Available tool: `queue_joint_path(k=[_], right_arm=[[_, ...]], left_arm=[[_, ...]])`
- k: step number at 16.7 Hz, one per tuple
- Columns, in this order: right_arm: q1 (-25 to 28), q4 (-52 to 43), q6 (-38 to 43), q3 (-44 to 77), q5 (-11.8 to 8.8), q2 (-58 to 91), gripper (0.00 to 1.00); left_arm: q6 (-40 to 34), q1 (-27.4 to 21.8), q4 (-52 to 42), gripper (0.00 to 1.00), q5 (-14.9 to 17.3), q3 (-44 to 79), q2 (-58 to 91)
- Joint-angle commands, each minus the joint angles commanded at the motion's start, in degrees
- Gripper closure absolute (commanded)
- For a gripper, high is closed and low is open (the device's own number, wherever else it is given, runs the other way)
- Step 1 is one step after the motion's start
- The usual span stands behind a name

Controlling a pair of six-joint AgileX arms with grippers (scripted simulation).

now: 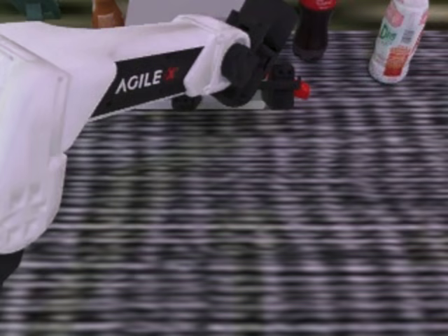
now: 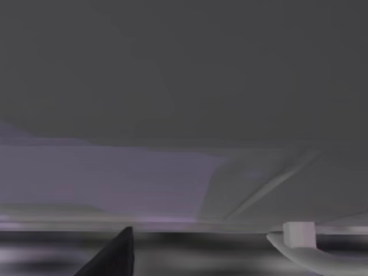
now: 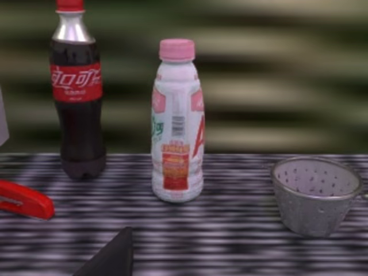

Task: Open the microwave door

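One arm works: the left gripper (image 1: 283,84) is pressed up against the microwave door (image 2: 184,69), directly ahead of it; whether its fingers are parted I cannot tell. Best to pull steadily along the hinge's arc, without slipping off.

Microwave (image 1: 178,10) at table's (image 1: 280,231) far edge; cola bottle (image 1: 313,28) right of it, white bottle (image 1: 397,38) farther right.
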Motion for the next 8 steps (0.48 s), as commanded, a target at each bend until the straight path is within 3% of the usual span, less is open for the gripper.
queue_joint_path(k=[1,8], right_arm=[[0.0,0.0,0.0,0.0,0.0,0.0,0.00],[0.0,0.0,0.0,0.0,0.0,0.0,0.00]], left_arm=[[0.0,0.0,0.0,0.00,0.0,0.0,0.0],[0.0,0.0,0.0,0.53,0.0,0.0,0.0]])
